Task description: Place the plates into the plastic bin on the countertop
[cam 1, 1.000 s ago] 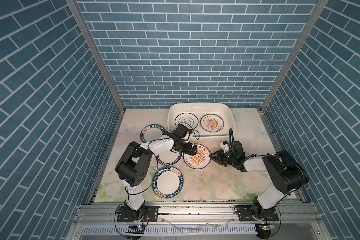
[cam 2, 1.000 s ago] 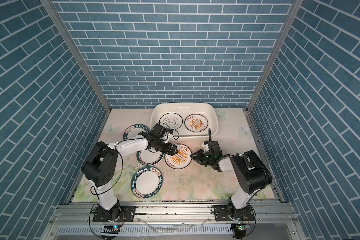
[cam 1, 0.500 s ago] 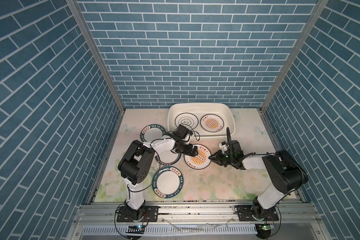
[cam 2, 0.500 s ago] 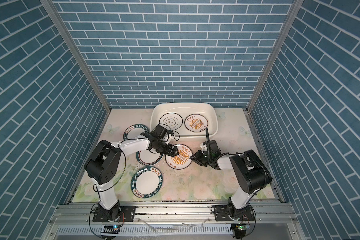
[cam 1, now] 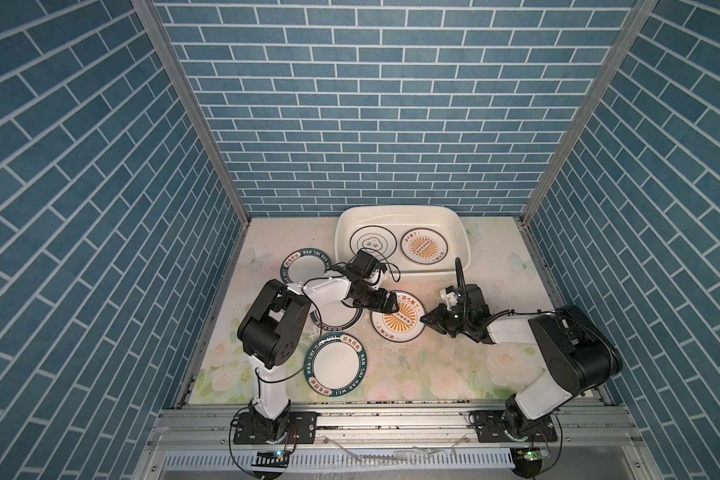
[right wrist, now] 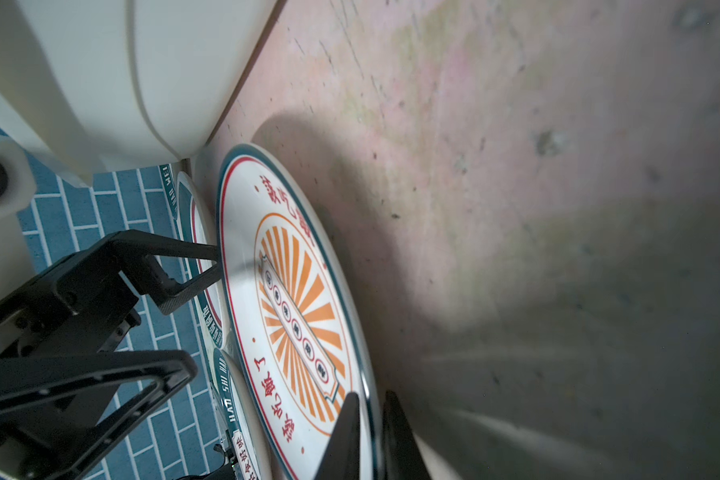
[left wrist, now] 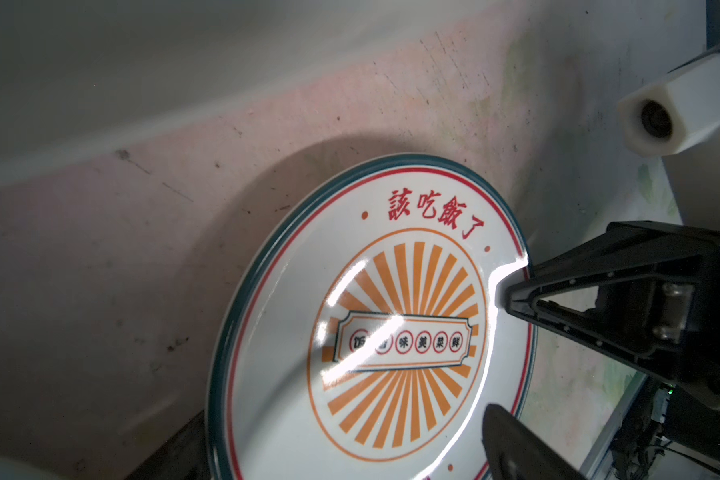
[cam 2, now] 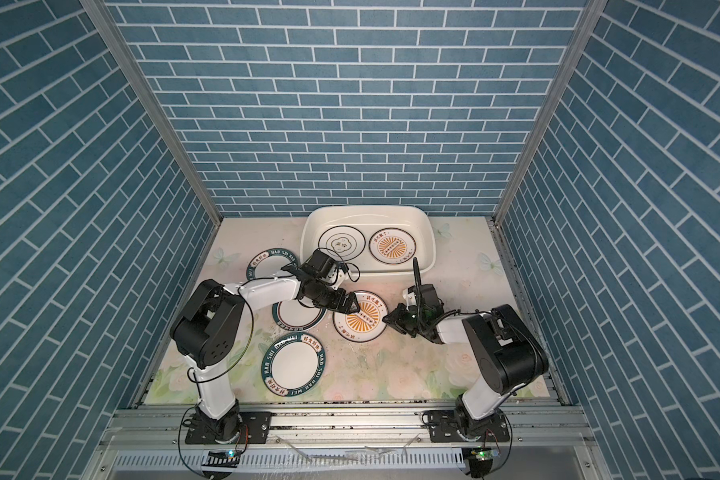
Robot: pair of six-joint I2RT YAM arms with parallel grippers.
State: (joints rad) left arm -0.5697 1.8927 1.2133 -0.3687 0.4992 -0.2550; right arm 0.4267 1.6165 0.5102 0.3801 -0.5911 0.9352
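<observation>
Three teal-rimmed white plates lie left of a round white plate with an orange sunburst centre on the flowered cream countertop, just nearer than the glossy white plastic bin holding a black-ringed plate and a second sunburst plate. The right gripper pinches the countertop plate's right rim, fingers narrow; the left gripper, fingers wide, meets its far-left rim. Red lettering, teal edge.

- Countertop: flat, pale, floral print, scuffed near the centre.
- Plastic bin: stands at the rear, right of centre.
- Rear teal-rimmed plate: left of the bin.
- Middle teal-rimmed plate: partly hidden.
- Sunburst plate: centre, just beside the middle one.
- Front teal-rimmed plate: nearest the front edge.
</observation>
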